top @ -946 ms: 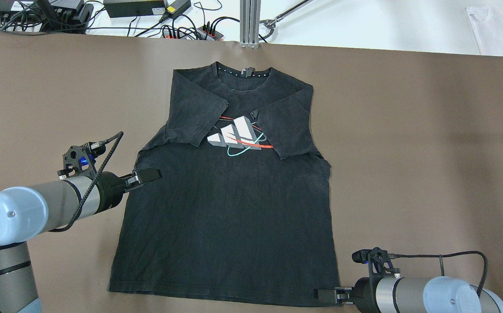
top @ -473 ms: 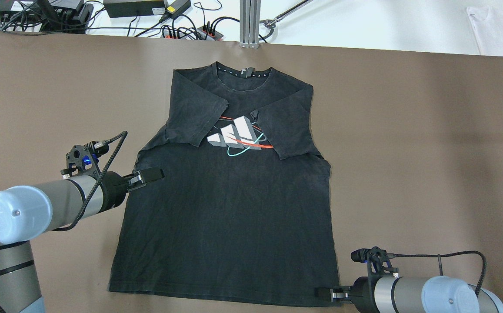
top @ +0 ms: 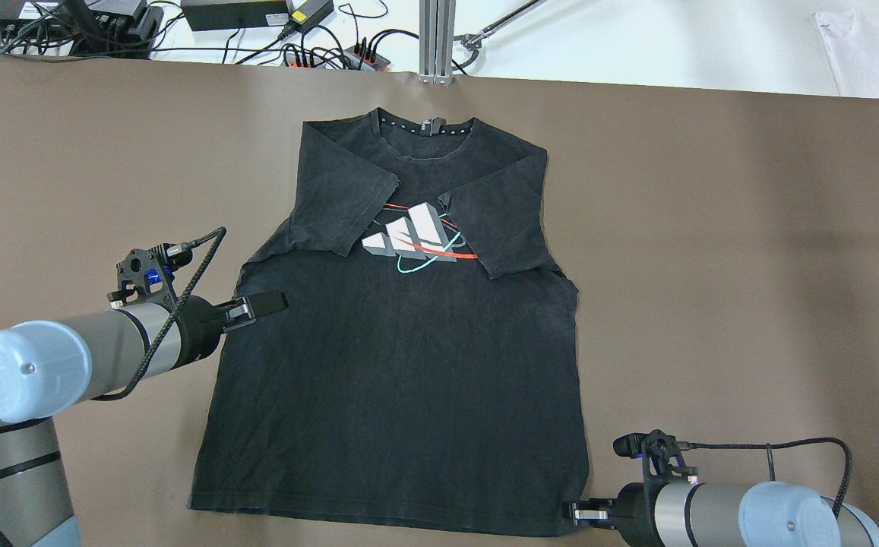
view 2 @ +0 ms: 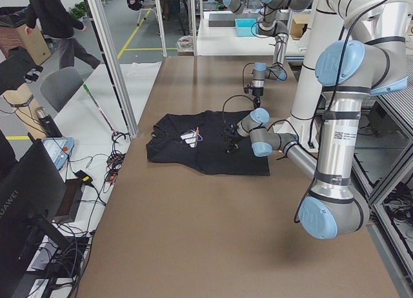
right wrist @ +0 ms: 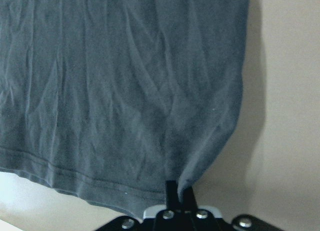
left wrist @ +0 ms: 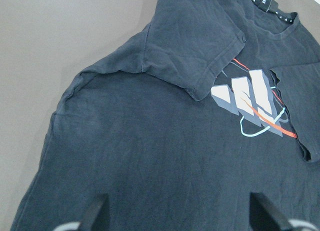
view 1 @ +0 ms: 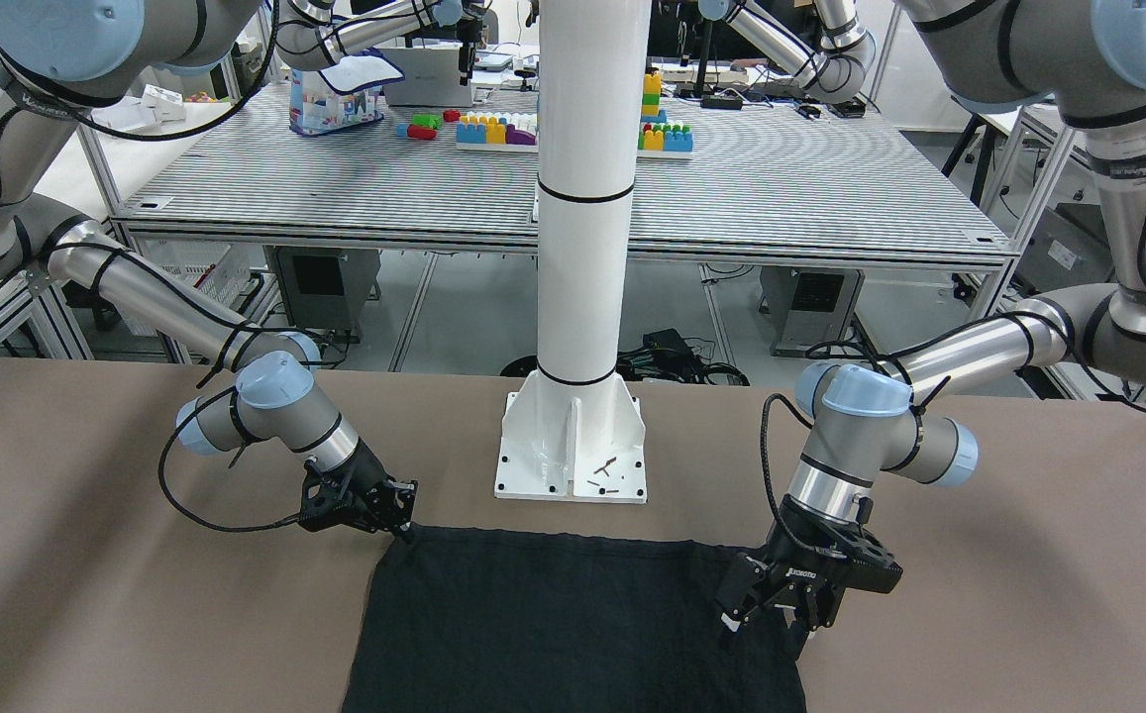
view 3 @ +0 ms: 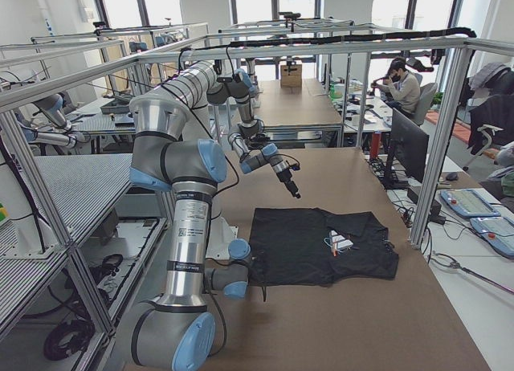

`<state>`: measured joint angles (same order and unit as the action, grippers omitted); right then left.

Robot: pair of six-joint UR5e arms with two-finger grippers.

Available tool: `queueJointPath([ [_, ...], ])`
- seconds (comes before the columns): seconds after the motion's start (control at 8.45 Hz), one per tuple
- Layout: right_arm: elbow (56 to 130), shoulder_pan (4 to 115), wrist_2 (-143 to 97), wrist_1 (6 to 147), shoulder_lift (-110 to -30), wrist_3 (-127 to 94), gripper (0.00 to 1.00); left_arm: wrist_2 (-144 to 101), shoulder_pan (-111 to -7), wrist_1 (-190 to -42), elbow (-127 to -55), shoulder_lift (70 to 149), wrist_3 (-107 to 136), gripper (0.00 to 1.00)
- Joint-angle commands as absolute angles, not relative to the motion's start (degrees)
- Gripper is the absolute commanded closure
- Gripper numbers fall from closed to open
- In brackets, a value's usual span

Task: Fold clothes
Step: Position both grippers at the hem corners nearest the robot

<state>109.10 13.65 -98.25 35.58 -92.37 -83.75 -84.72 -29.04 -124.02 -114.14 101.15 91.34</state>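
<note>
The clothes are one black T-shirt (top: 401, 365) with a white, red and teal logo (top: 412, 239). It lies flat on the brown table (top: 713, 228), both sleeves folded in over the chest. My left gripper (top: 260, 304) hovers open over the shirt's left edge below the sleeve; the left wrist view shows its fingers (left wrist: 95, 216) spread wide above the shirt (left wrist: 150, 156). My right gripper (top: 580, 514) is at the bottom right corner, shut on the hem, with the shirt (right wrist: 125, 91) bunched up between its fingertips (right wrist: 177, 191). In the front view, the right gripper (view 1: 399, 525) is at the shirt's (view 1: 553, 624) corner.
The white pole's base (view 1: 573, 446) is bolted to the table just behind the shirt's hem. Cables and power bricks (top: 257, 23) line the far edge, and a white garment (top: 872, 45) lies at the far right. A person (view 3: 401, 86) sits beyond the table's end.
My right gripper has closed on the hem at the shirt's bottom corner. The left gripper has stayed still over the shirt's edge.
</note>
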Motion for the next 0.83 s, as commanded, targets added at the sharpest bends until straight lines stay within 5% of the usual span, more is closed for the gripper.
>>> queueJointPath([
  [0.0,111.78,13.8,-98.09,35.77,-92.72,-83.85,1.0,-84.81,-29.18,-124.1,-114.34,101.07,91.23,0.0],
  [0.71,115.04,19.77,-100.54,35.77,-92.81,-84.9,1.0,-85.17,-26.73,-124.89,-117.95,96.0,92.55,0.0],
])
